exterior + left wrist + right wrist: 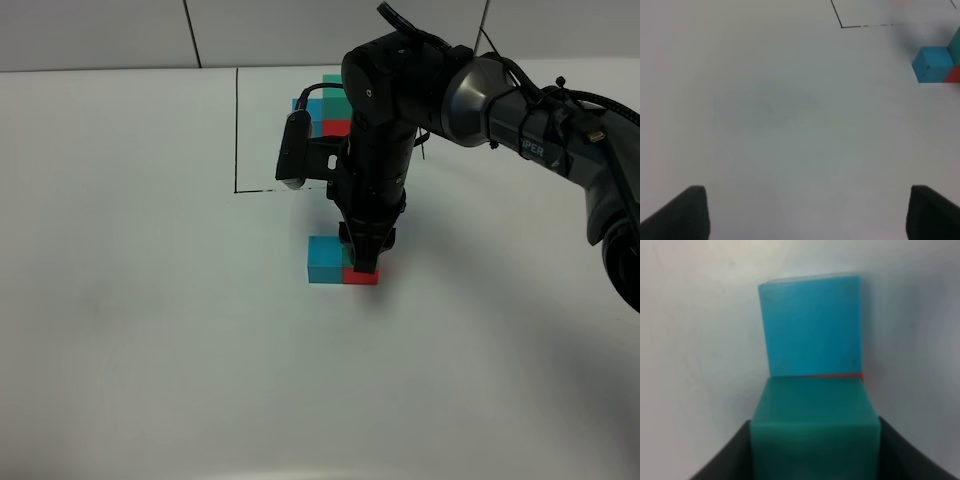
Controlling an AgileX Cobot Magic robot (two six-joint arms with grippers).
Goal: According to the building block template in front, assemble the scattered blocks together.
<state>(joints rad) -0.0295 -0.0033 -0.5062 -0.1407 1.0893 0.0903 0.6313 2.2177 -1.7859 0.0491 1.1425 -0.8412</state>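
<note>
Right gripper (364, 262) clamps green cube (814, 430) over red cube (362, 277); contact between the two can't be told. Blue cube (325, 259) touches red's side on table (150, 300). Template (325, 105) sits beyond, inside black-lined frame (236, 130), partly hidden by arm. Left gripper (805, 212) spread wide, empty, well apart from cubes.

Only readable text: partial white lettering "PER" on dark forearm link of right arm (530, 148), up-arm from tool. Rest of word hidden. No other text legible.
</note>
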